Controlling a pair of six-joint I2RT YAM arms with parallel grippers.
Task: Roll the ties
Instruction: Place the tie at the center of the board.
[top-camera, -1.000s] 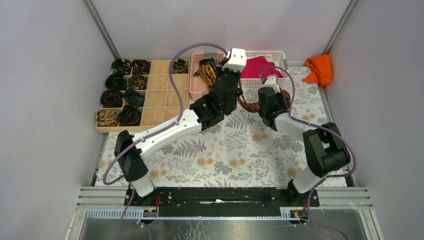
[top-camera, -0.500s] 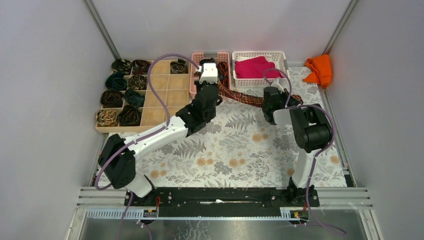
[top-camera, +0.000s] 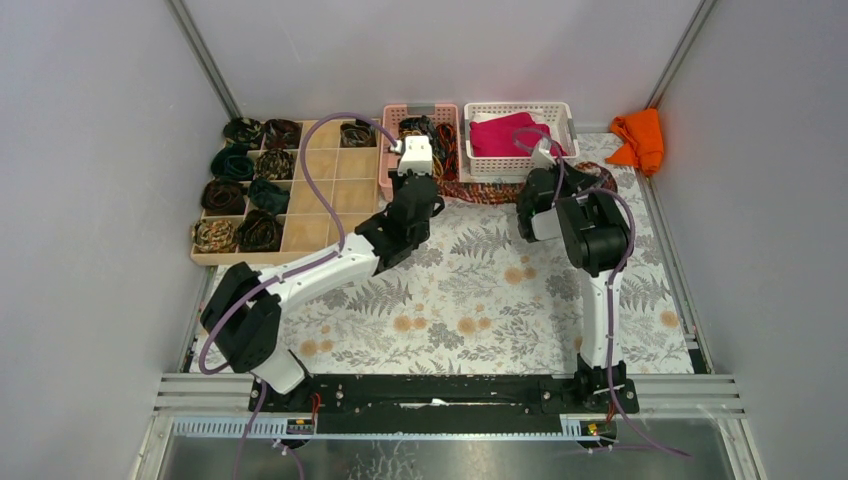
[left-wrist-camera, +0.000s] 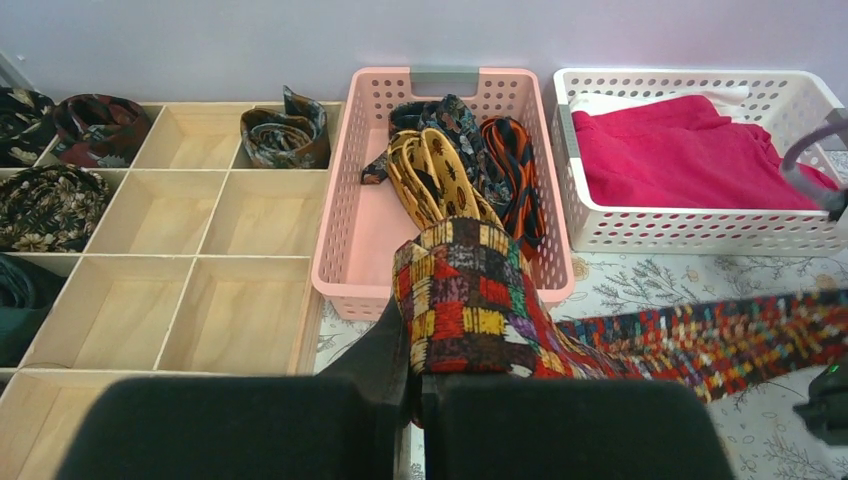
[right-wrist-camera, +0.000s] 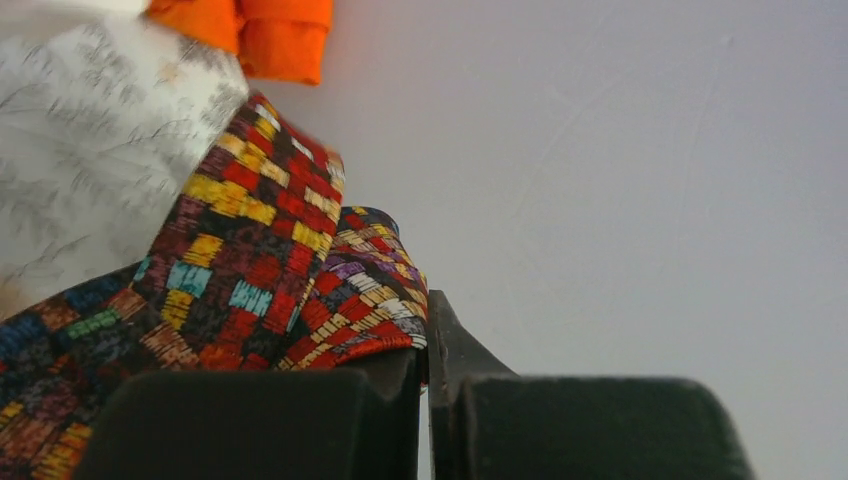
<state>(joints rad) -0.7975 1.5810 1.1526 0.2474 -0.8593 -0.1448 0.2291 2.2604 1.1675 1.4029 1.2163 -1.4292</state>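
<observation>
Overhead camera: bright, even, diffuse light, only faint soft shadows on the table (top-camera: 470, 300), a weak pink cast on the back wall (top-camera: 480, 85) at 12 o'clock, no glare, sharp throughout. My left wrist camera: well lit and crisp across the upper half, my own dark fingers (left-wrist-camera: 250, 430) a blurred, underexposed mass at 6 o'clock. My right wrist camera: fingers (right-wrist-camera: 250, 425) likewise dark and soft at 6 o'clock, tie (right-wrist-camera: 260, 260) in fair focus, orange cloth (right-wrist-camera: 270, 30) at 11 o'clock slightly soft.

red-yellow checked tie (left-wrist-camera: 468, 305), pink basket (left-wrist-camera: 338, 240)
</observation>
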